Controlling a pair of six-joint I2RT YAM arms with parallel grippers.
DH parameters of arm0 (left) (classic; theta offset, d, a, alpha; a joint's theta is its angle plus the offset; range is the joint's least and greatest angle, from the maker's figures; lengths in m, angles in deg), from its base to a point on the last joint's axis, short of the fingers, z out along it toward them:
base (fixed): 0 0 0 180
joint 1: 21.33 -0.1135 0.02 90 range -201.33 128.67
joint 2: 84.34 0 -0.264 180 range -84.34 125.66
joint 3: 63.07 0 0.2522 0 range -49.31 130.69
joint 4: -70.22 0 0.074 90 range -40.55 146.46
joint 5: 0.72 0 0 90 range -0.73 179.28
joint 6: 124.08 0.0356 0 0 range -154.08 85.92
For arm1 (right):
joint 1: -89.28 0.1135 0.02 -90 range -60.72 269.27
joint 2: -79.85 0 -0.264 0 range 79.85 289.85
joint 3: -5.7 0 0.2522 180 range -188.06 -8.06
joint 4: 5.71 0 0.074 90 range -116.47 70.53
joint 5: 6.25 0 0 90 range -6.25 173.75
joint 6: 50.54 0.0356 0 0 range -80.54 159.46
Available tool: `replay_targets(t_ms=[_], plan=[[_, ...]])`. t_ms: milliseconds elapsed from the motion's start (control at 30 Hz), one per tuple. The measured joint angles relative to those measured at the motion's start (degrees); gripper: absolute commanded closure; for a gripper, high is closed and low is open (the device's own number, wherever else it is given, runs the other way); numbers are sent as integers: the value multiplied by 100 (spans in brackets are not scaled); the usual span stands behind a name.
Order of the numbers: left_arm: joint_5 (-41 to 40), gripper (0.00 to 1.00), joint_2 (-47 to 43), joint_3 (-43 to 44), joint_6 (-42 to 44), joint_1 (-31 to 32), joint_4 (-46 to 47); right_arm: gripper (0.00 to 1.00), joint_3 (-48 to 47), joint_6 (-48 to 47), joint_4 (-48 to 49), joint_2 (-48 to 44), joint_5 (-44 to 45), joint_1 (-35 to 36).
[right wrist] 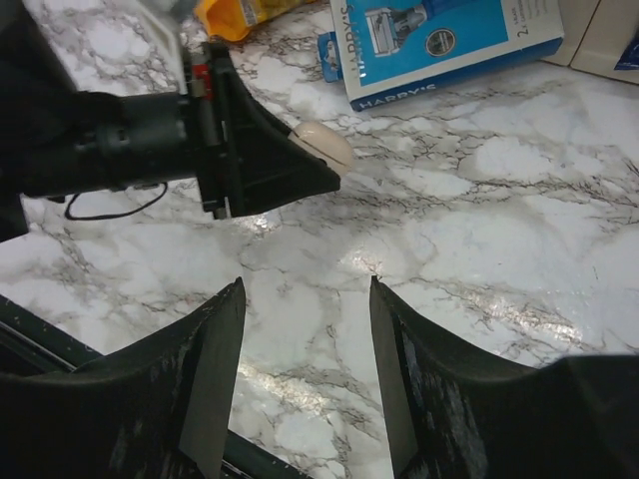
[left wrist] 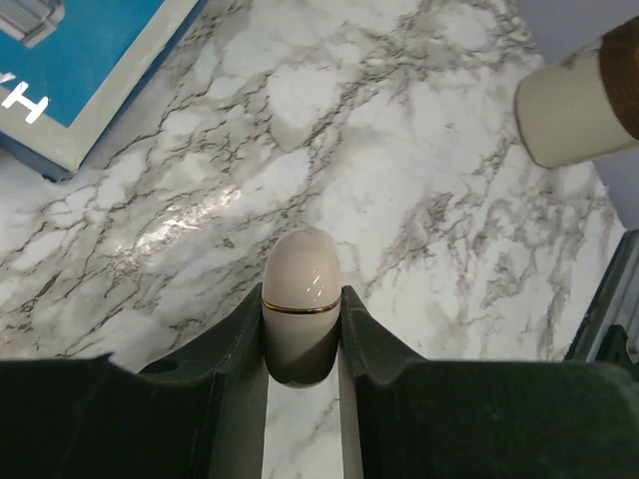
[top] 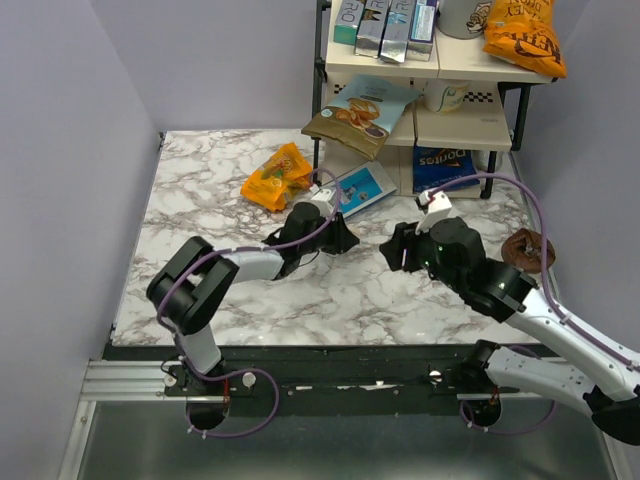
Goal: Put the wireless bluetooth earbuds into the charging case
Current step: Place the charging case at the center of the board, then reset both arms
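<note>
My left gripper [left wrist: 302, 299] is shut on the charging case [left wrist: 300, 289], a small cream-beige oval with a thin gold seam, lid closed, held between both fingers above the marble table. The case also shows in the right wrist view [right wrist: 321, 145], sticking out past the left gripper's fingertips [right wrist: 300, 175]. In the top view the left gripper [top: 343, 238] is at table centre and the case is hidden by it. My right gripper [right wrist: 305, 289] is open and empty, facing the left gripper across a gap; in the top view it [top: 395, 247] sits right of centre. No earbuds are visible.
A blue razor box [top: 362, 187] lies behind the left gripper, also in the right wrist view [right wrist: 449, 40]. An orange snack bag [top: 277, 176] lies at back. A brown and cream container sits at the right edge. A shelf [top: 440, 110] with snacks stands at back right.
</note>
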Motion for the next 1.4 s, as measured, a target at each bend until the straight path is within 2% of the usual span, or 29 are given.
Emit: replay_targets(t_ms=[233, 333, 367, 433, 467, 567, 633, 667, 900, 1133, 1300, 1400], plan=[[133, 100, 1043, 518, -282, -286, -627, 38, 66, -31, 22, -225, 4, 0], [170, 85, 1132, 557, -367, -354, -728, 38, 66, -46, 20, -221, 4, 0], [170, 76, 1132, 564, -369, -358, -748, 38, 66, -55, 22, -212, 4, 0], [168, 65, 1132, 577, -378, -358, -785, 38, 66, -70, 20, -190, 4, 0], [168, 55, 1134, 581, -378, -358, -798, 38, 63, -72, 22, -175, 4, 0], [162, 43, 1132, 590, -343, -361, -837, 38, 63, -72, 20, -136, 4, 0], [157, 39, 1108, 619, -352, -358, -863, 38, 63, -72, 20, -111, 4, 0], [138, 2, 1082, 619, -337, -356, -885, 38, 63, -72, 20, -107, 2, 0], [-144, 1, 656, 476, -192, -369, -1222, 38, 63, -72, 20, -101, 4, 0], [-651, 1, -42, 107, -116, -474, -2063, 38, 66, -70, 20, -162, 7, 0], [-1740, 1, -1370, -96, -223, -424, -3235, 38, 175, -72, 70, -376, 107, 0], [-2459, 1, -2179, -83, -490, -378, -3578, 38, 286, -72, 120, -433, 181, 0]])
